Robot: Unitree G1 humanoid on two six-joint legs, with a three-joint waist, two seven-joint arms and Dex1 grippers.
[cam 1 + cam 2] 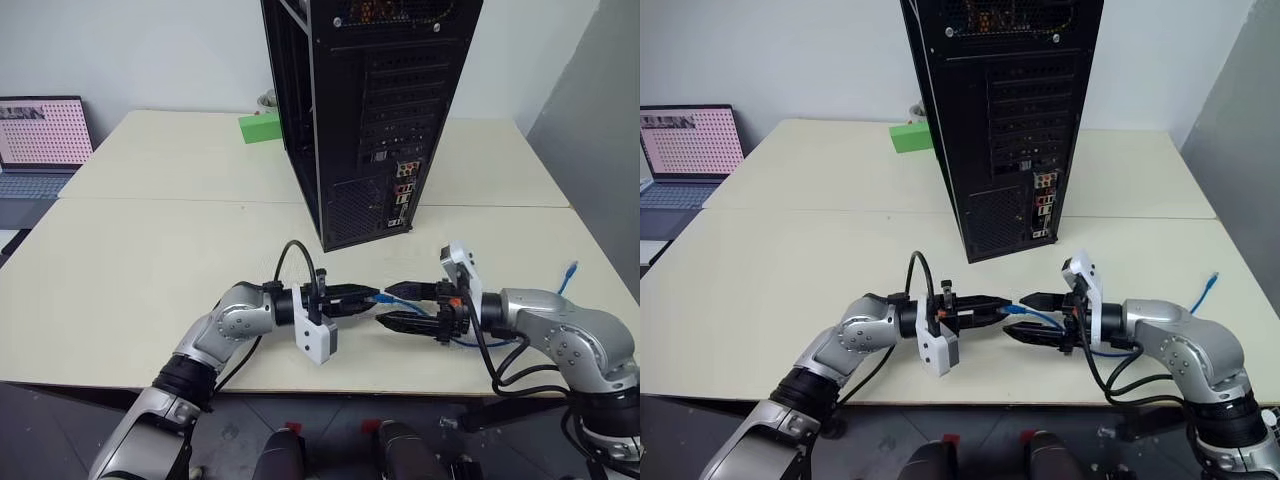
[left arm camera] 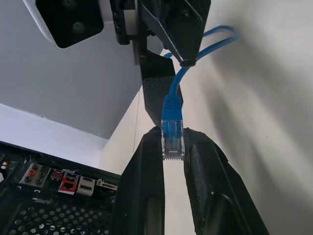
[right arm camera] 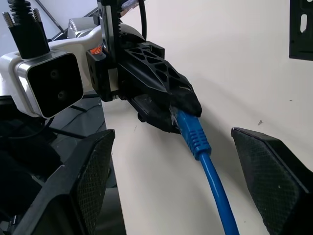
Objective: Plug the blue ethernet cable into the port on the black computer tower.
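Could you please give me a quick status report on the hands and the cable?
Left hand shut on blue ethernet cable plug. Right hand open around the cord, not gripping. Black computer tower behind, port not yet reached. Nothing in the way.

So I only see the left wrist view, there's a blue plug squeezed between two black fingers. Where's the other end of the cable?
Observer: The blue ethernet cable loops past the right arm, and its other plug lies on the table near the right edge, free.
Operator: Is the other hand grabbing it too?
Observer: No. The right gripper is open, its fingers either side of the cord, not touching it. Only the left gripper holds the plug.
Operator: Is the computer far away?
Observer: The black computer tower stands behind both grippers, its port cluster facing them.
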